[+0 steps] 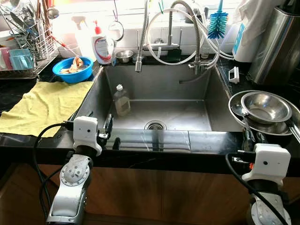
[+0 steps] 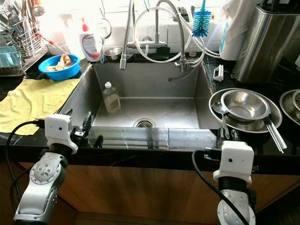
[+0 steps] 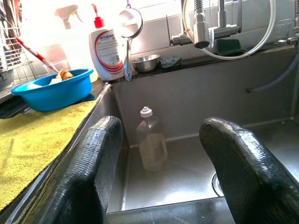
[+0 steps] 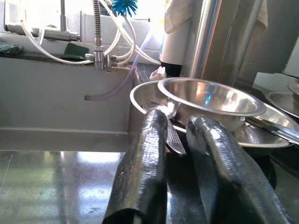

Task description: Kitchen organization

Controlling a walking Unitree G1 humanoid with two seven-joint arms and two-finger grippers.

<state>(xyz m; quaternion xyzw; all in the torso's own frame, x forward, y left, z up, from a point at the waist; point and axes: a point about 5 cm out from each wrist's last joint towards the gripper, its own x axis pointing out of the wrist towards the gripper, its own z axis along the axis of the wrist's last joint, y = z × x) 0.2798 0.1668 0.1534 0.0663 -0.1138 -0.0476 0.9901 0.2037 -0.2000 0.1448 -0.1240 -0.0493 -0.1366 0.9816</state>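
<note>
A clear plastic bottle (image 1: 122, 101) with a white cap stands in the steel sink (image 1: 187, 117), near its left wall. My left gripper (image 1: 112, 135) is over the sink's front edge, open and empty, and the bottle (image 3: 152, 142) lies beyond its fingers. Stacked steel bowls (image 1: 265, 108) sit on a plate on the right counter, with a spoon (image 1: 237, 110) at their left side. My right gripper (image 1: 254, 138) hovers just in front of those bowls (image 4: 210, 95), the spoon's handle between its fingers.
A yellow cloth (image 1: 44, 105) covers the left counter, with a blue bowl of scraps (image 1: 72, 69) behind it and a dish rack (image 1: 23, 42) at far left. A soap bottle (image 1: 103, 47), a small steel bowl (image 1: 124, 56), faucet hoses (image 1: 164, 33) and a blue brush (image 1: 217, 21) line the back. A steel canister (image 1: 281, 42) stands at right.
</note>
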